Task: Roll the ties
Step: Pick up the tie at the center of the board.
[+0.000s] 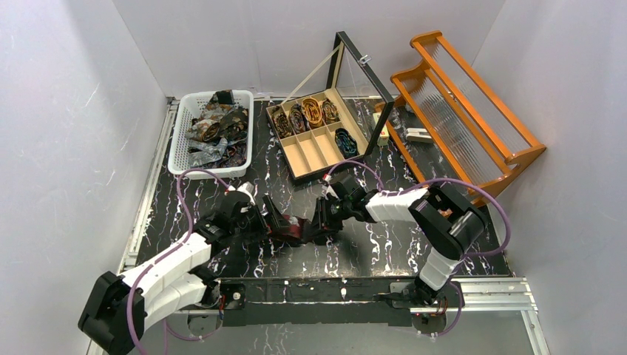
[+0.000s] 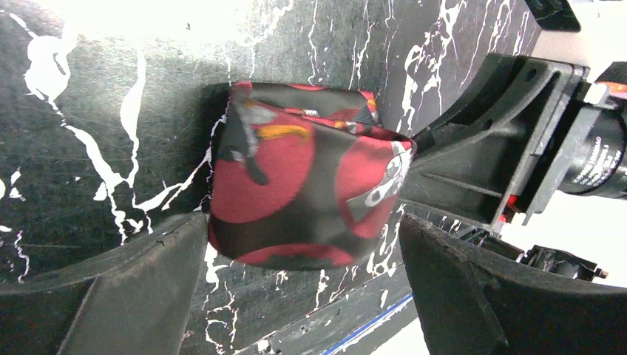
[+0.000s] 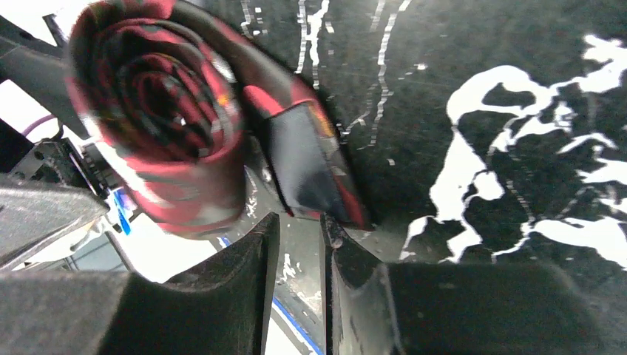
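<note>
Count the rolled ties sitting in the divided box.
5. First coil, second coil, third coil, fourth coil line the far row of the divided box; blue coil lies in the near row's rightmost compartment. None seems hidden.

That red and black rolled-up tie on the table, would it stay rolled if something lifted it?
Probably not for long. The tie is soft fabric wound in a loose spiral, so it would likely squash under a pinch. Its loose end sticks out from the coil, so it may unwind when lifted.
</note>
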You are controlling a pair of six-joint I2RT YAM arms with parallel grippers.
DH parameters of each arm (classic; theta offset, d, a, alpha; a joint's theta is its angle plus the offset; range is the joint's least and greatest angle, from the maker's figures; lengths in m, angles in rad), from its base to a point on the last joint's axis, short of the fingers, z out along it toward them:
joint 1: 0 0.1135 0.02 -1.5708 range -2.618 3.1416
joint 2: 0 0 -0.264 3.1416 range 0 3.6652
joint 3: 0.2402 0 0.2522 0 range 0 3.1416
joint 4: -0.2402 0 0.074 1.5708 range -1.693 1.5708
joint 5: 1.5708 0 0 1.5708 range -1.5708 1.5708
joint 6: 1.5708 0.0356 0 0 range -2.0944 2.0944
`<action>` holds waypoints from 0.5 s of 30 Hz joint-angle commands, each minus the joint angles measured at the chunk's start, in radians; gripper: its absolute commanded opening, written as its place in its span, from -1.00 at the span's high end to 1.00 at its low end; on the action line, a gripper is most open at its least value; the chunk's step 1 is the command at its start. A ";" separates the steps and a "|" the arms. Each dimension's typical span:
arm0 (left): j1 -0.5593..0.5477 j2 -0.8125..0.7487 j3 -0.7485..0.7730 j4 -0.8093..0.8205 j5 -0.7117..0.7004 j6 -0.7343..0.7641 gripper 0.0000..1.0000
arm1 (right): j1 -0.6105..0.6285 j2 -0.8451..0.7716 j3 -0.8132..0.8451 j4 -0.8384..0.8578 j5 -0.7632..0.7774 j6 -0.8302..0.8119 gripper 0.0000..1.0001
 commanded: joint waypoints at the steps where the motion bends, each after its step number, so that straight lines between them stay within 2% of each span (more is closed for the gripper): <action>1: 0.006 0.034 -0.022 0.075 0.058 0.031 -0.97 | -0.013 0.027 0.024 -0.022 -0.020 -0.023 0.32; 6: 0.007 0.064 -0.017 0.091 0.063 0.044 -0.97 | -0.026 0.040 0.024 -0.023 -0.050 -0.025 0.32; 9: 0.007 0.031 -0.006 0.050 0.038 0.046 -0.97 | -0.026 -0.014 0.024 -0.037 -0.033 -0.033 0.26; 13: 0.006 -0.012 0.010 -0.022 -0.005 0.059 -0.97 | -0.026 -0.115 0.019 -0.016 -0.025 -0.030 -0.15; 15: 0.007 -0.016 0.023 -0.056 -0.014 0.066 -0.97 | -0.024 -0.139 0.020 0.006 -0.030 -0.009 -0.27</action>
